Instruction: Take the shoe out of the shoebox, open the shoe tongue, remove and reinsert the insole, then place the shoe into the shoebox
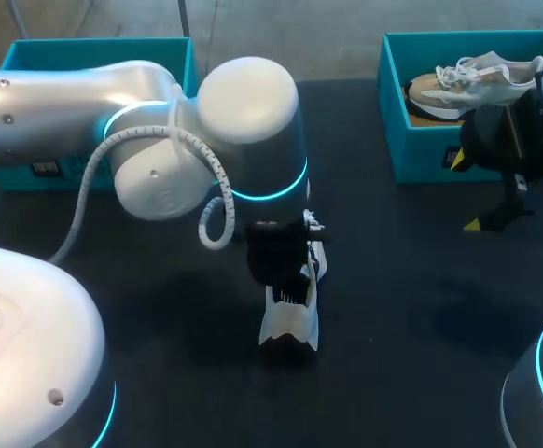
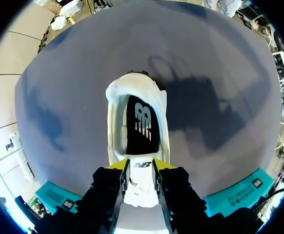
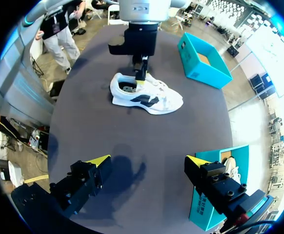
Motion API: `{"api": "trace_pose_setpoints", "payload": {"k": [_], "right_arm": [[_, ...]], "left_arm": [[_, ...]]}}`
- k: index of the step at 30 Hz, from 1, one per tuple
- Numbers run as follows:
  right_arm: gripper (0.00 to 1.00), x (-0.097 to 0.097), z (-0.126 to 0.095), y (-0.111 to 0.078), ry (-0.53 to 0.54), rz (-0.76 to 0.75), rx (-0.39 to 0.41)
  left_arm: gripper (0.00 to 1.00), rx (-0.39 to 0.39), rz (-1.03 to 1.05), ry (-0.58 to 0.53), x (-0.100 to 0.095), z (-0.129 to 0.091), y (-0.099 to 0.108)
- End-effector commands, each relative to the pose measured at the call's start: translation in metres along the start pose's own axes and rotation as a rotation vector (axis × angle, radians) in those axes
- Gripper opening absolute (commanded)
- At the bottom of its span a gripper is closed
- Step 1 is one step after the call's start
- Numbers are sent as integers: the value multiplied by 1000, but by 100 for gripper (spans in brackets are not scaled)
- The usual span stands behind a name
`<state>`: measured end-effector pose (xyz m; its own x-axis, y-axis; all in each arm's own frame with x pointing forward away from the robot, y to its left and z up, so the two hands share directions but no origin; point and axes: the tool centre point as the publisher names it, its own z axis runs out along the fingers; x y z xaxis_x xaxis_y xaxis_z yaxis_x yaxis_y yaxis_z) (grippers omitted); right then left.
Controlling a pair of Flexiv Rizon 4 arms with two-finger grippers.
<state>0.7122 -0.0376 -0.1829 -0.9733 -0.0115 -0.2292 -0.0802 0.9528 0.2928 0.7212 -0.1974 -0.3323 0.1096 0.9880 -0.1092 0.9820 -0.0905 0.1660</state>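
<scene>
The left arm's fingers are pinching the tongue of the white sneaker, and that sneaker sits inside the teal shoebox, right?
No. The white lace-up sneaker stands on the dark table, outside the open teal cardboard shoebox, as the right wrist view shows. The left gripper's fingers do pinch its tongue.

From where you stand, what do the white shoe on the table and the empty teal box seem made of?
The shoe looks like matte white fabric with smoother, leather-like panels, judging by its seams and laces; I can't be sure. The box looks like cardboard: thin flat walls, matte teal outside, brown inside.
</scene>
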Motion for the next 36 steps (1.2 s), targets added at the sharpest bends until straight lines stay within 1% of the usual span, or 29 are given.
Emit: {"api": "trace_pose_setpoints", "payload": {"k": [1,3,7,9,14,18,20,22,23,24,25,27,28,29,30,31,32,36], "right_arm": [[100,-1,2,1,2,1,2],[100,-1,2,1,2,1,2],[100,-1,2,1,2,1,2],[100,-1,2,1,2,1,2],[100,-1,2,1,2,1,2],[100,-1,2,1,2,1,2],[100,-1,2,1,2,1,2],[100,-1,2,1,2,1,2],[100,-1,2,1,2,1,2],[100,-1,2,1,2,1,2],[100,-1,2,1,2,1,2],[100,-1,2,1,2,1,2],[100,-1,2,1,2,1,2],[100,-1,2,1,2,1,2],[100,-1,2,1,2,1,2],[100,-1,2,1,2,1,2],[100,-1,2,1,2,1,2],[100,-1,2,1,2,1,2]], "left_arm": [[29,5,-1,2,-4,9,-2],[29,-1,-5,4,-4,4,-1],[27,-28,-51,-2,-3,-7,7],[27,-20,-68,1,-3,-4,7],[26,6,-105,30,-4,10,-6],[24,4,-174,47,-3,12,-9],[24,-20,-220,66,-3,7,-8],[25,-9,-321,40,-1,-3,-4],[26,-21,-365,37,0,-8,-3],[34,-45,-402,46,1,-13,-3],[46,-52,-451,30,2,-17,-3],[47,-52,-566,-1,5,-28,-4],[49,-52,-622,-29,6,-34,-4],[71,-46,-669,-35,7,-40,-6],[87,-28,-717,-58,7,-44,-8],[100,-15,-758,-75,8,-51,-11],[100,12,-790,-86,7,-56,-14],[100,12,-790,-86,7,-56,-14]]}}
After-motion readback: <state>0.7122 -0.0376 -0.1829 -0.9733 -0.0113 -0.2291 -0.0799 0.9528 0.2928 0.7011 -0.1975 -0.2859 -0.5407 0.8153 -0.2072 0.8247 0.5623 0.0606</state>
